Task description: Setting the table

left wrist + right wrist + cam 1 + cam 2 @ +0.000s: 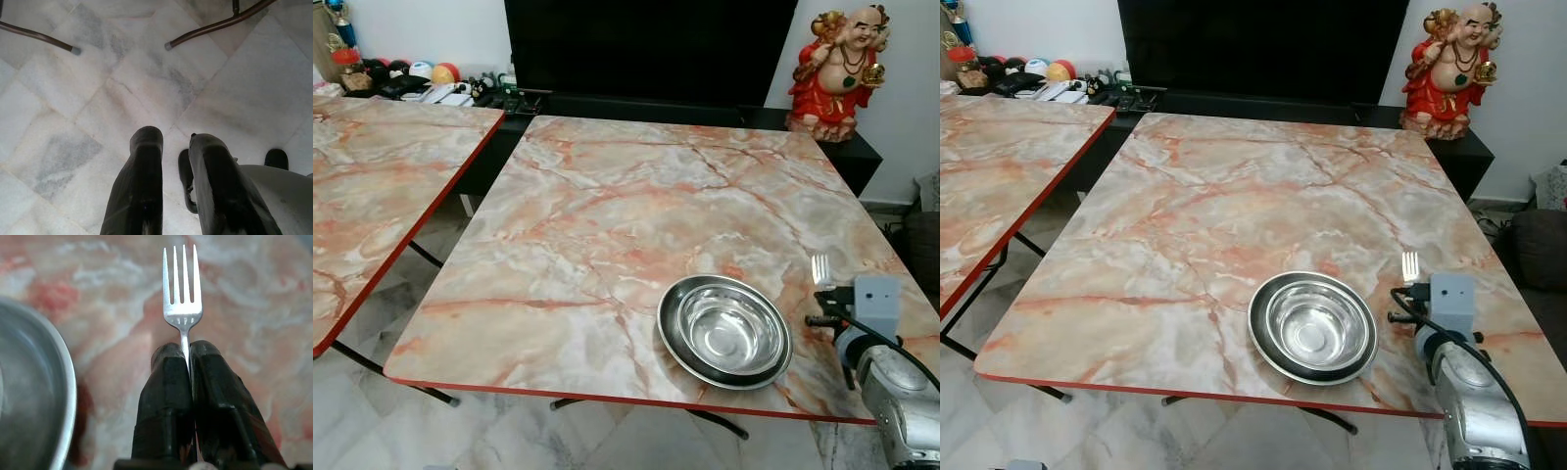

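My right gripper [188,357] pinches the fork [182,289] beside the steel bowl [724,331], ready for laying. Left gripper [178,161] hangs idle, fingers slightly apart

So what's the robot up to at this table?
It's setting the table. Its right gripper is shut on a fork, tines pointing away from the robot, holding it over the marble-patterned table just to the right of a steel bowl. The bowl sits near the table's front edge, toward the right. The left gripper hangs idle over the floor, holding nothing.
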You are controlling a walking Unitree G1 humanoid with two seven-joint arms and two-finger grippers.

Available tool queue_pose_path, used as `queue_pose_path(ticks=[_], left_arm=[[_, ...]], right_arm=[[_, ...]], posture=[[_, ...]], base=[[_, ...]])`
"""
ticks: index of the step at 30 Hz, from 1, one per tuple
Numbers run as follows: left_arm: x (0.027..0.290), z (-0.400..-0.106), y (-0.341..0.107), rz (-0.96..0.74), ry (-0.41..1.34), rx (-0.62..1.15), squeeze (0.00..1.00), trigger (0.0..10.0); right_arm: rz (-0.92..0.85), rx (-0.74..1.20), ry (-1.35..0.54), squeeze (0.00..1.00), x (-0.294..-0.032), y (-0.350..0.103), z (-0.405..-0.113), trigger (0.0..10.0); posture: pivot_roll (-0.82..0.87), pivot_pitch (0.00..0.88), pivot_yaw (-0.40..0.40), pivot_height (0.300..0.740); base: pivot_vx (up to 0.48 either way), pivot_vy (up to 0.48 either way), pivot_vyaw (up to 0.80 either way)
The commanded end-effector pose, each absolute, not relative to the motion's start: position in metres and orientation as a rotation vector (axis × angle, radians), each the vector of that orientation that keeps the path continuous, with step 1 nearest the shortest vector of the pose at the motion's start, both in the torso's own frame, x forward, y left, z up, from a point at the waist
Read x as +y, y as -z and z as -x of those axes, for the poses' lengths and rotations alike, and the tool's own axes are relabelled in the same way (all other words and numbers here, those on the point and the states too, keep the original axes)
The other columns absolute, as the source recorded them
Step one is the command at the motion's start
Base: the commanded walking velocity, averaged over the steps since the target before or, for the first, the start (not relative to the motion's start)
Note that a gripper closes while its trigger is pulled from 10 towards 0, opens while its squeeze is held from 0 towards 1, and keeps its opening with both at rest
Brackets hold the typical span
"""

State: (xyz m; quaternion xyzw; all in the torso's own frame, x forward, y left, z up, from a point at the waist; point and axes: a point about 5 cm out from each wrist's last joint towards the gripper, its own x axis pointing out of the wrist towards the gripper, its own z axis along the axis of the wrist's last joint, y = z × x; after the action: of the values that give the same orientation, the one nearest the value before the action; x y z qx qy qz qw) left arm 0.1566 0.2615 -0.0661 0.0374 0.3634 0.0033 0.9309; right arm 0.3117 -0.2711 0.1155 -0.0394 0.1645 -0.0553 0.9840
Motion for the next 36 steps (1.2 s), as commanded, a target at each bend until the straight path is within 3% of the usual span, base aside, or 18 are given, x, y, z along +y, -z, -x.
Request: queue_pose_path(ticks=[1,27,28,31,32,35,36], left_arm=[[0.263,-0.152,0.068,-0.061,-0.012,0.763,0.0,10.0],[0.264,-0.153,0.067,-0.061,-0.006,0.765,0.0,10.0],[0.264,-0.153,0.067,-0.06,-0.007,0.764,0.0,10.0],[0.264,-0.153,0.067,-0.06,-0.007,0.764,0.0,10.0],[0.264,-0.153,0.067,-0.061,-0.008,0.763,0.0,10.0],[0.264,-0.153,0.067,-0.061,-0.007,0.764,0.0,10.0],[0.264,-0.153,0.067,-0.061,-0.006,0.764,0.0,10.0]], right_arm=[[0.085,0.336,0.114,0.0,-0.275,-0.117,-0.314,10.0],[-0.009,0.369,0.07,0.0,-0.266,-0.1,-0.331,10.0],[-0.013,0.37,0.064,0.07,-0.265,-0.099,-0.332,10.0],[-0.016,0.371,0.056,0.07,-0.264,-0.098,-0.333,10.0],[-0.016,0.372,0.058,0.12,-0.264,-0.098,-0.333,10.0],[-0.02,0.373,0.057,0.14,-0.264,-0.097,-0.334,10.0],[-0.02,0.373,0.057,0.33,-0.264,-0.097,-0.334,10.0]], posture=[[0.07,0.085,-0.02,0.74],[0.09,0.083,-0.012,0.74],[0.09,0.082,-0.012,0.74],[0.09,0.082,-0.012,0.74],[0.09,0.081,-0.012,0.74],[0.09,0.081,-0.012,0.74],[0.09,0.081,-0.012,0.74]], base=[[0.0,0.0,0.0],[0.0,0.0,0.0],[0.0,0.0,0.0],[0.0,0.0,0.0],[0.0,0.0,0.0],[0.0,0.0,0.0],[0.0,0.0,0.0]])
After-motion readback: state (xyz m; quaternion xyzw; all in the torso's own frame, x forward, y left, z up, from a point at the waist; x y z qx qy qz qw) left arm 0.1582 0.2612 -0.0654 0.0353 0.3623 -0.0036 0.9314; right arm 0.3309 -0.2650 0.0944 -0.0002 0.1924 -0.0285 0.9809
